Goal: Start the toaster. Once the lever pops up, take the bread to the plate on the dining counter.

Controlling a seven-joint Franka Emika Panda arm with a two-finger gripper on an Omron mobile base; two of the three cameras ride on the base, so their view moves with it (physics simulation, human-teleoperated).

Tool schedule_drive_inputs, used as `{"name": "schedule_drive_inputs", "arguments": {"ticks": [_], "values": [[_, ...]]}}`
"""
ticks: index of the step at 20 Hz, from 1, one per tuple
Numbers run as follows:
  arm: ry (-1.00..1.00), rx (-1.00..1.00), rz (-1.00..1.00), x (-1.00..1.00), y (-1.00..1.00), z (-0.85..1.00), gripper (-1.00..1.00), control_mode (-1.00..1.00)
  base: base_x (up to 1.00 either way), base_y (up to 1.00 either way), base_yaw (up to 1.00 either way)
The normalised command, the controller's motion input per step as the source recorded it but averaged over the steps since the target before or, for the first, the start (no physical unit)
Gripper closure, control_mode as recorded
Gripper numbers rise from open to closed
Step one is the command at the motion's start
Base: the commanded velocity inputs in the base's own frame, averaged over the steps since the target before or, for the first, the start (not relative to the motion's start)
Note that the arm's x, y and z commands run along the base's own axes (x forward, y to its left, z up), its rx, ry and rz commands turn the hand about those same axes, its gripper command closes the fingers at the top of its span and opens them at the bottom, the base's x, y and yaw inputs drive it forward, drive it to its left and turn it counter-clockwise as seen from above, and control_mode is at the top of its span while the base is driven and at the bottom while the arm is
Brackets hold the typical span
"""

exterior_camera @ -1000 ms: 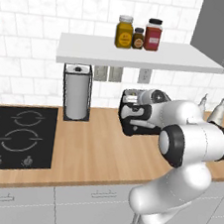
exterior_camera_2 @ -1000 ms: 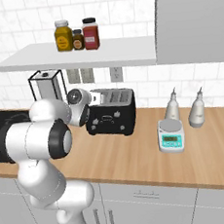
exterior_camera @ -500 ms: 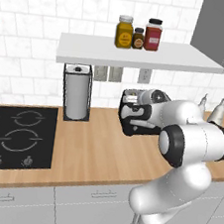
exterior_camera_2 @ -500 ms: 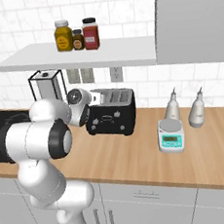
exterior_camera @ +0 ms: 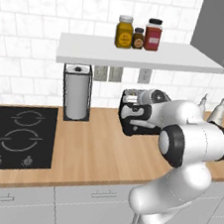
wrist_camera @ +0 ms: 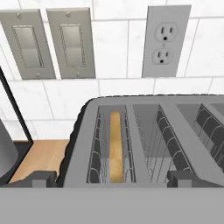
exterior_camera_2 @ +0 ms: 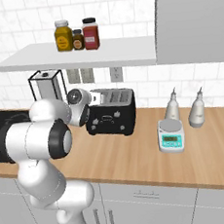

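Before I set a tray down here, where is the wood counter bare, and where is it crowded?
Bare wood lies between the stove and the toaster, in front of the paper towel holder, and along the front edge ahead of the scale. It is crowded by the wall, around the scale and two bottles.

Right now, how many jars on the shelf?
3, in a row on the shelf: yellow jar at left, small dark jar in the middle, red jar at right.
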Motion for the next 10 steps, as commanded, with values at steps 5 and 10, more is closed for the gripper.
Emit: {"name": "schedule_drive_inputs", "arguments": {"ticks": [5,10], "values": [[0.0,0.0,0.0,0.0,0.0,0.0,-1.0,-1.0,0.0,0.0,0.0],[0.0,0.0,0.0,0.0,0.0,0.0,-1.0,-1.0,0.0,0.0,0.0]]}}
